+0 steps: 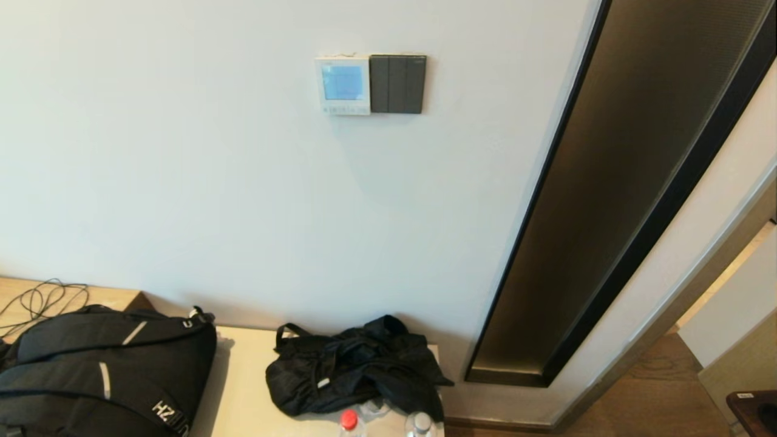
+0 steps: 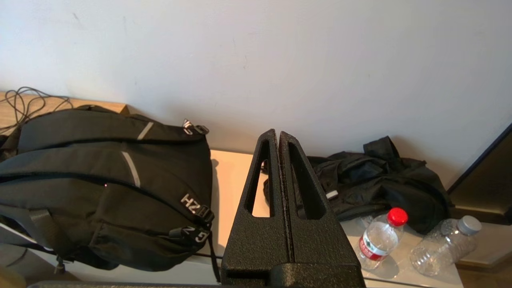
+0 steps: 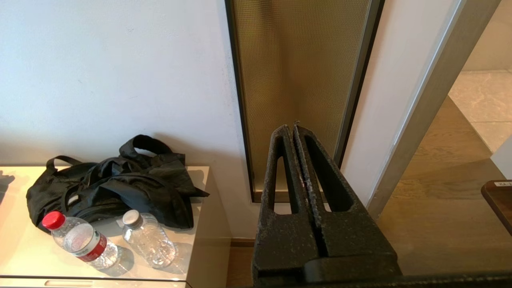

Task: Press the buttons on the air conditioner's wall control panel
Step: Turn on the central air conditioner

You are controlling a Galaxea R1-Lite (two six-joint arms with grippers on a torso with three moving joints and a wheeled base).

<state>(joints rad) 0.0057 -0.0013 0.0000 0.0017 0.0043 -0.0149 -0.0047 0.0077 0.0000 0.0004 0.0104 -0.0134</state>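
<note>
The air conditioner's control panel [image 1: 343, 85] is a small white box with a lit blue screen and a row of small buttons along its lower edge, high on the white wall. A dark grey switch plate [image 1: 397, 84] sits right beside it. Neither gripper shows in the head view. My left gripper [image 2: 278, 133] is shut and empty, low over the cabinet, pointing at the wall. My right gripper [image 3: 291, 128] is shut and empty, low, pointing at the brass panel's foot. The control panel shows in neither wrist view.
A black backpack [image 1: 103, 370], a crumpled black bag [image 1: 355, 367] and two plastic bottles [image 1: 350, 422] lie on the low cabinet [image 1: 243, 388] below the panel. A tall dark-framed brass mesh panel [image 1: 613, 182] stands to the right, with wooden floor [image 1: 655, 400] and a doorway beyond.
</note>
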